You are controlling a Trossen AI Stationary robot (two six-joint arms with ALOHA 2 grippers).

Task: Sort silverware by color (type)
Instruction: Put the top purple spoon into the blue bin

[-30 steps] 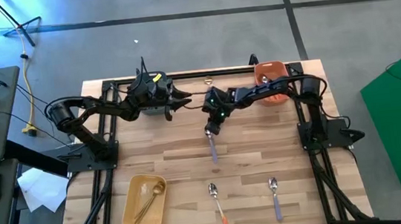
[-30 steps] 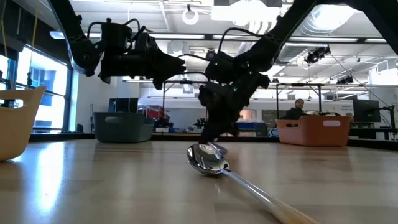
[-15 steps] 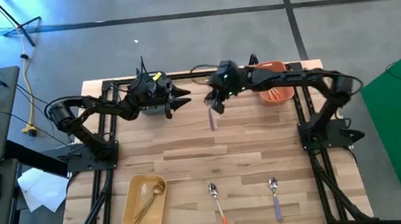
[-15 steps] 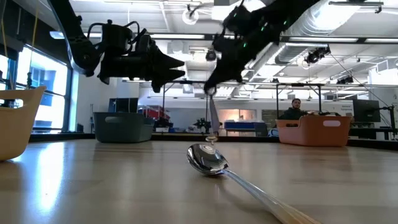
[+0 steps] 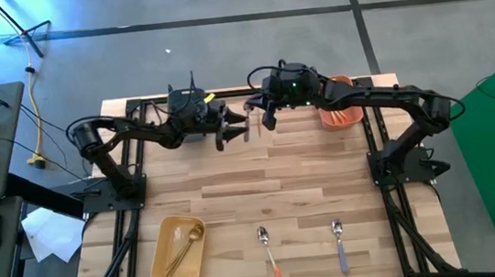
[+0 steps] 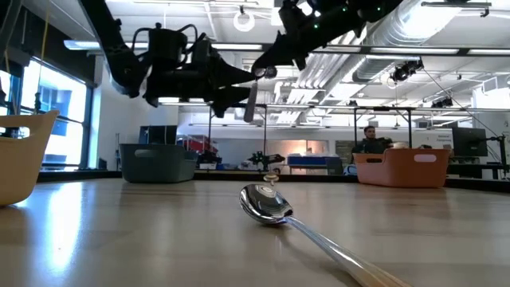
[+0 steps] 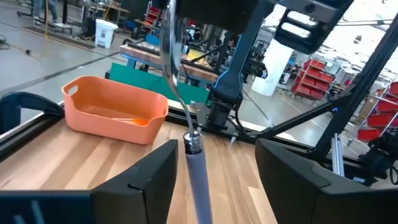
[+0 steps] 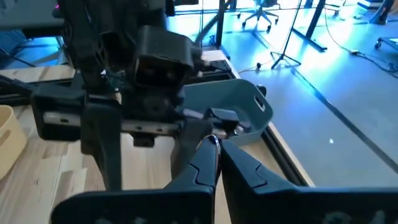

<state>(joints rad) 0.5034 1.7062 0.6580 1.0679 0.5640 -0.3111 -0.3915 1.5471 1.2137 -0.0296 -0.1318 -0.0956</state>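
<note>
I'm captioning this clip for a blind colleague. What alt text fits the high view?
Above the table's far edge, the right gripper holds a purple-handled spoon beside the open left gripper. Behind them sit a grey bin and an orange bin; near the front lie a yellow bin of gold cutlery and two spoons.

- An orange bin [image 5: 338,113] is seen just beside the raised grippers.
- A yellow bin [image 5: 177,249] is set well apart from them.
- A seated person [image 6: 368,140] is seen beyond.

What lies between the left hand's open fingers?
The purple handle of a spoon hangs between the left hand fingers, not yet gripped; the right hand holds its head. The left wrist view shows this.
</note>
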